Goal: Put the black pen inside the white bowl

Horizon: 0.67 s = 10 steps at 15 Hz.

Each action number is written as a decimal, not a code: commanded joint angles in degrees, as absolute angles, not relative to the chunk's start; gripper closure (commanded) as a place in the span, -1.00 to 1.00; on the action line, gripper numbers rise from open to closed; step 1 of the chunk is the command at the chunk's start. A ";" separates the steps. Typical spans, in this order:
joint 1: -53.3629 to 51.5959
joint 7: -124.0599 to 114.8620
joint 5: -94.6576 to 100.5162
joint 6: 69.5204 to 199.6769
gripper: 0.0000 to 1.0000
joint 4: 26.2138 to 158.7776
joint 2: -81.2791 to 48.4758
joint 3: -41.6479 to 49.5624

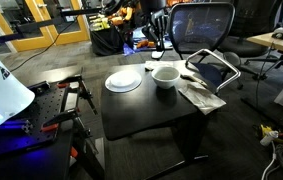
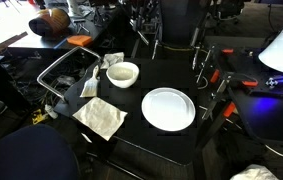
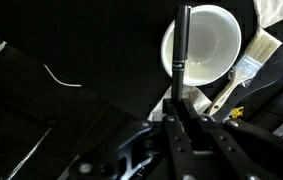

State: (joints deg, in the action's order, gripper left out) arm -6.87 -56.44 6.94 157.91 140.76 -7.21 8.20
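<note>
In the wrist view my gripper (image 3: 179, 102) is shut on the black pen (image 3: 181, 45). The pen sticks out straight ahead of the jaws, and its far end lies over the left part of the white bowl (image 3: 216, 40). The bowl looks empty. In both exterior views the white bowl (image 1: 165, 75) (image 2: 123, 73) stands on the black table next to a flat white plate (image 1: 123, 81) (image 2: 168, 108). I cannot make out the gripper or the pen in the exterior views against the dark background.
A crumpled cloth (image 2: 101, 117) (image 1: 201, 95) lies at the table edge beside the bowl. A bent metal tube (image 2: 66, 75) and an office chair (image 1: 203, 35) stand close to that side. A light-handled brush (image 3: 246, 72) lies by the bowl.
</note>
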 commanded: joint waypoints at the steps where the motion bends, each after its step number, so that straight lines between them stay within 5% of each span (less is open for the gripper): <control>1: -7.85 -64.41 13.61 154.56 0.94 137.09 -8.44 7.52; 10: -11.21 -77.14 24.29 152.60 0.94 131.84 -15.06 7.91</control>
State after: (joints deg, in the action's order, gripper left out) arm -9.26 -72.10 20.94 155.04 135.00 -12.30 7.03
